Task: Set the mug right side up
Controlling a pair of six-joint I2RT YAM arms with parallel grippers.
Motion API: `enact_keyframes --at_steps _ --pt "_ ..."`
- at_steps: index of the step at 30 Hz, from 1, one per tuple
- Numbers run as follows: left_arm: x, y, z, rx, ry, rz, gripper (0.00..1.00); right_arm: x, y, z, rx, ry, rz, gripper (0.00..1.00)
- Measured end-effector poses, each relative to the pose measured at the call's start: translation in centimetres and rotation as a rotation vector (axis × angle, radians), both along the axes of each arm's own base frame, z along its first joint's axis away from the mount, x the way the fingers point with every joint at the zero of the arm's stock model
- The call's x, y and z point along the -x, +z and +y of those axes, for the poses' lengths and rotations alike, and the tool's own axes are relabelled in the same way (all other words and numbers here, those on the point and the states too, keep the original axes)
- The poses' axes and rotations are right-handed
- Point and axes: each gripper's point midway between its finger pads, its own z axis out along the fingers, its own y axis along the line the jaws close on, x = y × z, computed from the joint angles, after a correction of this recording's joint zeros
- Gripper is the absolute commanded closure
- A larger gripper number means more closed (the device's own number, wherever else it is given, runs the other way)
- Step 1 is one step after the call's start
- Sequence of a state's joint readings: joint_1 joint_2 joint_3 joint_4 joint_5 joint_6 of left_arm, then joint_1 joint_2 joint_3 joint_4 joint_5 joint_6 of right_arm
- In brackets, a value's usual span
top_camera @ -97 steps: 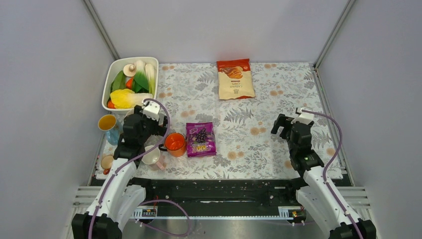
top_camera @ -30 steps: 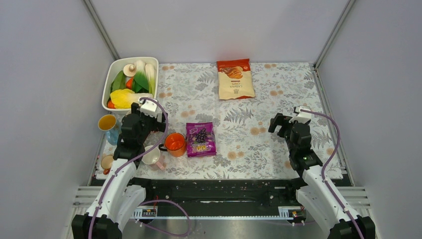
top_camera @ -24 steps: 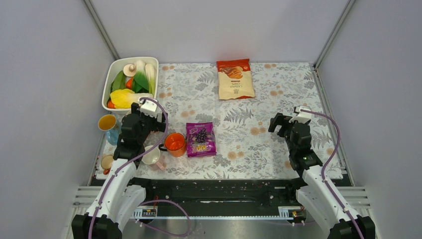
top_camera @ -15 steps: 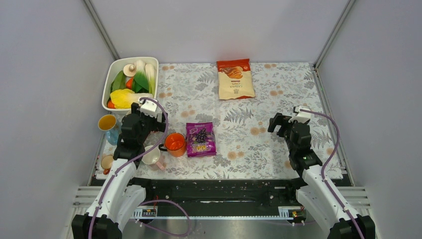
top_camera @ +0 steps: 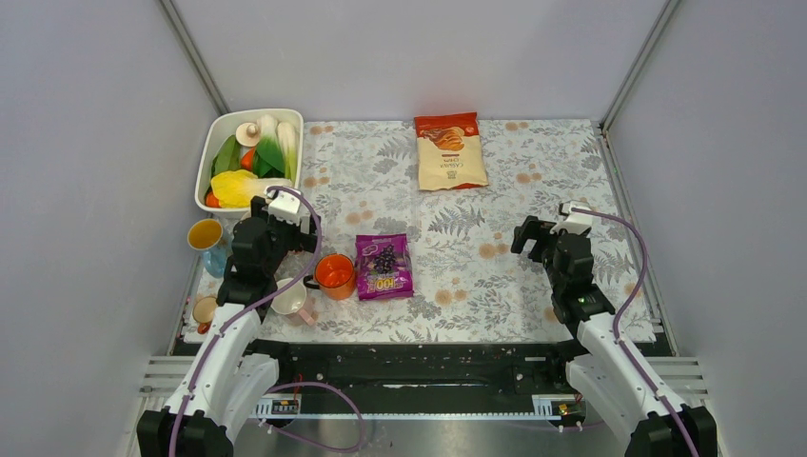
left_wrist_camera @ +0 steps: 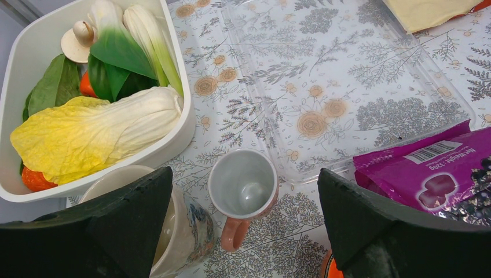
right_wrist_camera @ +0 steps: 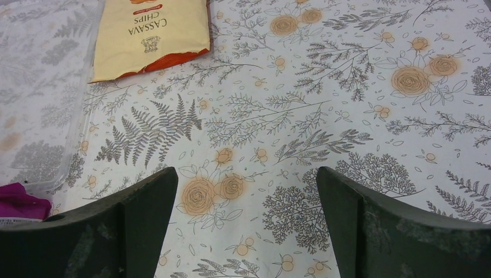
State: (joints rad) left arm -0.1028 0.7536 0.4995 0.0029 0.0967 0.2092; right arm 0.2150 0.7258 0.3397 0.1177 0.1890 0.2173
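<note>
Mug (left_wrist_camera: 243, 185): open side up, low middle of left wrist view, beside white tub (left_wrist_camera: 185, 124).
Chip bag (right_wrist_camera: 151, 36): reads "CASSAVA CHIPS".
Left jaws: spread wide, empty.
Right jaws: spread wide, empty.

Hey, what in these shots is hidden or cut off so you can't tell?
Left wrist view: patterned mug, inside hidden by a finger of the left gripper.
Top view: pink-handled mug, covered by that gripper.
Right wrist view: purple packet, cut by the left edge.

mug (left_wrist_camera: 243, 184): glossy ceramic | snack packet (left_wrist_camera: 431, 174): shiny foil | tray (left_wrist_camera: 347, 75): clear plastic
</note>
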Motion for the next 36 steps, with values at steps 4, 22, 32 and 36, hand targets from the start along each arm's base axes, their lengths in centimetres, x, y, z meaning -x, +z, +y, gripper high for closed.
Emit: enact_keyframes --at_steps 4,22,32,36 --pt "0.0 0.0 0.0 0.0 0.0 0.0 0.01 -0.14 0.03 0.04 -0.001 0.0 -0.003 0.01" --pt "0.0 0.0 0.0 0.0 0.0 0.0 0.01 -0.28 -0.23 0.08 0.0 0.001 0.004 0.01" --pt "0.0 0.0 0.0 0.0 0.0 0.0 0.01 -0.27 -0.37 0.33 -0.002 0.014 0.009 0.01" --pt "0.0 0.0 0.0 0.0 0.0 0.0 0.01 -0.27 -0.37 0.38 -0.004 0.017 0.01 0.01"
